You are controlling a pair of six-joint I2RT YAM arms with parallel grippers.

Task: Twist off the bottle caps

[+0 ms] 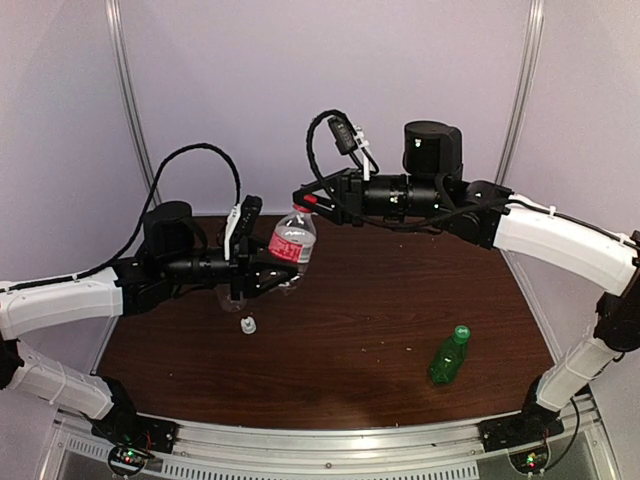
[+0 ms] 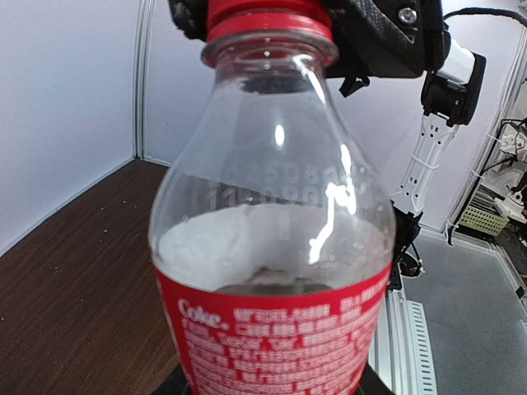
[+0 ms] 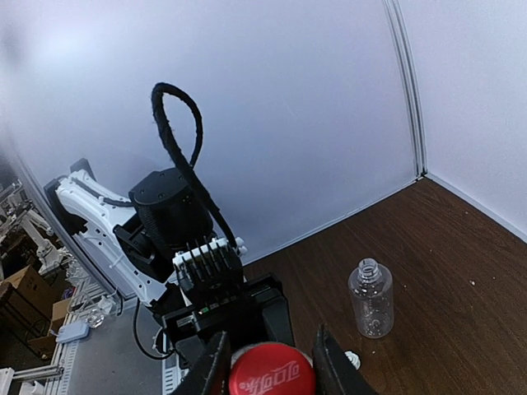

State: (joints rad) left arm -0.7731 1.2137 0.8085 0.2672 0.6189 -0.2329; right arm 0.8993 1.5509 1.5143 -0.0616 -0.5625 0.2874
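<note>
My left gripper (image 1: 287, 268) is shut on the body of a clear Coke bottle (image 1: 293, 243) with a red label and holds it upright above the table. The bottle fills the left wrist view (image 2: 272, 247). Its round red cap (image 3: 272, 376) sits between the fingers of my right gripper (image 1: 306, 200), which close on it from the side; it also shows in the left wrist view (image 2: 268, 18). A white nozzle cap (image 1: 247, 324) lies loose on the table. A green bottle (image 1: 447, 360) with its green cap (image 1: 461, 331) lies at the right.
A small clear bottle (image 3: 370, 298) stands open on the brown table (image 1: 350, 320) below the held bottle, with the white cap (image 3: 352, 359) beside it. White walls close the back and sides. A metal rail (image 1: 330, 455) runs along the near edge.
</note>
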